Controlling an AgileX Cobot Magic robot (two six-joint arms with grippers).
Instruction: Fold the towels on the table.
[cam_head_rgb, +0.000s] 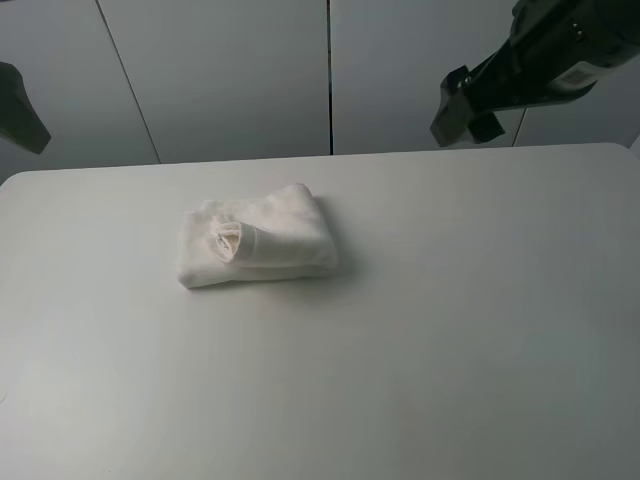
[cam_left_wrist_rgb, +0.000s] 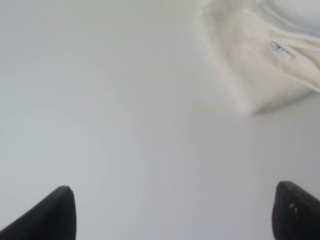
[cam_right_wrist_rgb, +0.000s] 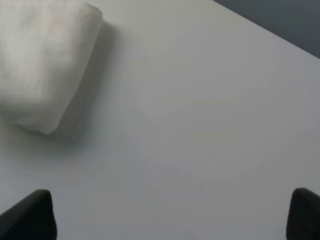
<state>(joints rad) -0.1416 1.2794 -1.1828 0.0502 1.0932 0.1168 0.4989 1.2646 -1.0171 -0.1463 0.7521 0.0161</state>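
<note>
Black fingertips frame both wrist views, and from each I see them standing wide apart with nothing between them: the left gripper (cam_left_wrist_rgb: 172, 212) and the right gripper (cam_right_wrist_rgb: 172, 215) both hang over bare table (cam_head_rgb: 450, 330), holding nothing. Only the tips show, dark and matte, cut off by the picture edges.

From my high camera the table reads as a plain matte white slab with a rounded far corner, smooth and without marks. On it, left of the middle and toward the far side, lies the towel (cam_head_rgb: 258, 238), folded into a compact, roughly rectangular bundle. Its cloth is off-white terry with a soft nap, the edges thick and rounded. One corner is tucked or rolled on the upper face; I cannot make out how the layers run beneath it.

In the left wrist view the towel (cam_left_wrist_rgb: 260, 55) is partly cut off, showing flat border bands and a small white label (cam_left_wrist_rgb: 278, 47) with bluish print too blurred to read. The right wrist view gives only one fuzzy rounded corner of the towel (cam_right_wrist_rgb: 42, 60).

Grey wall panels (cam_head_rgb: 220, 70) stand behind the table. The right arm (cam_head_rgb: 540, 55) hangs high at the far right, well apart from the towel; the left arm (cam_head_rgb: 20, 120) is barely a dark sliver.
</note>
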